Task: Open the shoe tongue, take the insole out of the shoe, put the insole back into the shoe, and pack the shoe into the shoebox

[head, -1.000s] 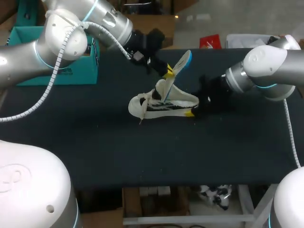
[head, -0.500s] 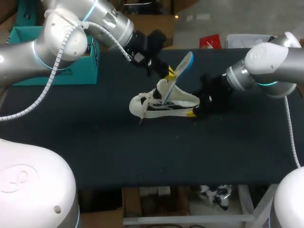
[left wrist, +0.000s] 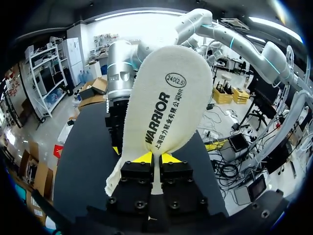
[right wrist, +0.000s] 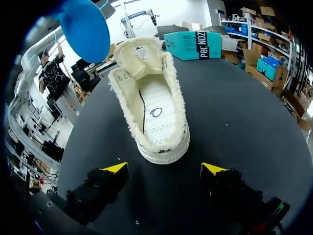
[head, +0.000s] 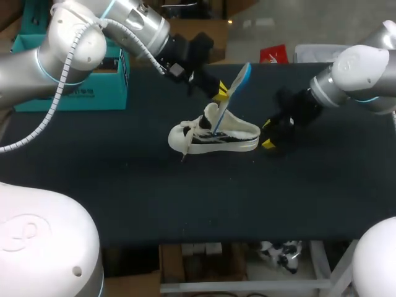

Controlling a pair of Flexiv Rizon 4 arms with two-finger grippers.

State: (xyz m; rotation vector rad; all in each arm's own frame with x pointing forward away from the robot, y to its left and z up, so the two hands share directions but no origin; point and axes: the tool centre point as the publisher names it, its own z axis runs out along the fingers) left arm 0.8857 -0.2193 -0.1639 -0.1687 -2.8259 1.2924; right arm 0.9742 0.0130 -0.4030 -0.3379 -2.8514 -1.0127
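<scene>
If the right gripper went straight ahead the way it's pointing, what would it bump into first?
Probably the shoe. Its heel end lies right ahead of the right gripper, in line with the gap between its open fingers, with only bare table between them.

In the head view the insole's [head: 234, 90] lower end is lost down inside the shoe [head: 213, 136]. The teal shoebox [head: 93, 93], well beyond the shoe's toe, is partly covered by the left arm. In the left wrist view the insole hides the shoe wholly, but not the left gripper's [left wrist: 156, 159] yellow tips.
</scene>
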